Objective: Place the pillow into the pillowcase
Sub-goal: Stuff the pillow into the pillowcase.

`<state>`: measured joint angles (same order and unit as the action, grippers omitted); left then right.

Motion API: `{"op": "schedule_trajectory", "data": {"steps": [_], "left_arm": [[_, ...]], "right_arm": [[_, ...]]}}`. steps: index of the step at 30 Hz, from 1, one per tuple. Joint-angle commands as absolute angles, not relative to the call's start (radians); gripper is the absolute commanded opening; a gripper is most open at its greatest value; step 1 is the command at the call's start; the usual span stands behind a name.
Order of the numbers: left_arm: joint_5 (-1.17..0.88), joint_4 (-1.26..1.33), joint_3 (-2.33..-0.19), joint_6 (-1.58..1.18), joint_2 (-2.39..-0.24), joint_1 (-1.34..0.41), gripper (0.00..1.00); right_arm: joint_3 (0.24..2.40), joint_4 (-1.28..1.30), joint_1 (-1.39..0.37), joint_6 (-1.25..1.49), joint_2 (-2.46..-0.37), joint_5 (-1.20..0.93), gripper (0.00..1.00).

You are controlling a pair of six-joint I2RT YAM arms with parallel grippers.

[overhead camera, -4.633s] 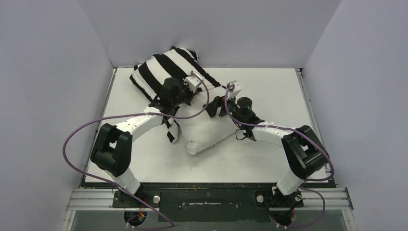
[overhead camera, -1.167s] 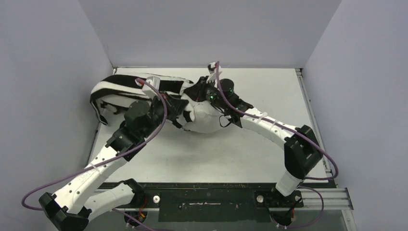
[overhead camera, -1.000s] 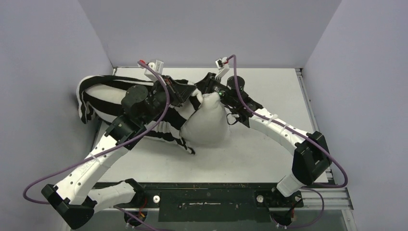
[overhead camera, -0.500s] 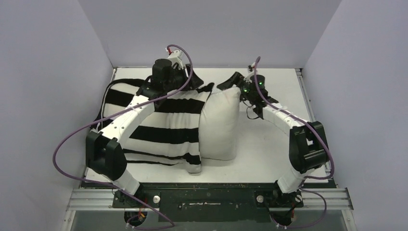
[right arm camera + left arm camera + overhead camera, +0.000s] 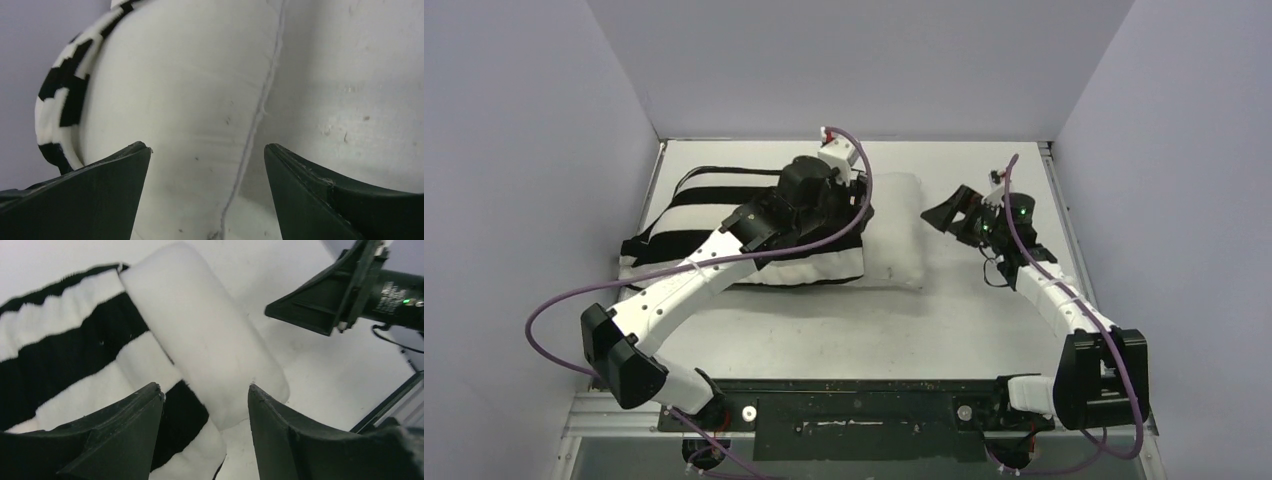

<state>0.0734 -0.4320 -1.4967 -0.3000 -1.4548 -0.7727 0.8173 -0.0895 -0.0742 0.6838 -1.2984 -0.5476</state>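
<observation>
left gripper [image 5: 205,388] and right gripper [image 5: 207,147] have both let go, jaws spread and empty; pillow [image 5: 900,230] now lies flat, mostly inside pillowcase [image 5: 692,205], one end still exposed.

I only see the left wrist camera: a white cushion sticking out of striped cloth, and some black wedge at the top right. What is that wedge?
Observer: The other arm's claw, the right gripper. From above it hangs open just right of the pillow, apart from it.
Operator: How much pillow is outside?
Observer: From above, only a strip at the right end shows; the pillowcase covers the rest.
Operator: What does that other claw's camera see?
Observer: The pillow's bare end, with a seam running down it, between its spread fingers.
</observation>
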Motion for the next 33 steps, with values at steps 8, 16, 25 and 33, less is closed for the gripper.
{"op": "schedule_trajectory", "data": {"steps": [8,16,25,33], "left_arm": [[0.372,-0.346,-1.4,-0.262,-1.555,-0.814,0.61],[0.575,-0.351,-1.497,-0.191,-1.725,-0.823,0.55],[0.395,-0.261,-1.74,-0.197,-1.792,-0.942,0.0],[0.198,-0.129,-1.982,-0.412,-1.953,-1.228,0.0]], "right_arm": [[0.644,-0.266,-0.073,0.681,-1.293,-0.728,0.9],[0.649,-0.498,-0.039,0.795,-1.468,-0.825,0.88],[0.592,-0.947,-0.16,1.061,-1.647,-0.833,0.5],[0.557,-1.515,-0.273,1.474,-1.863,-0.554,0.24]]}}
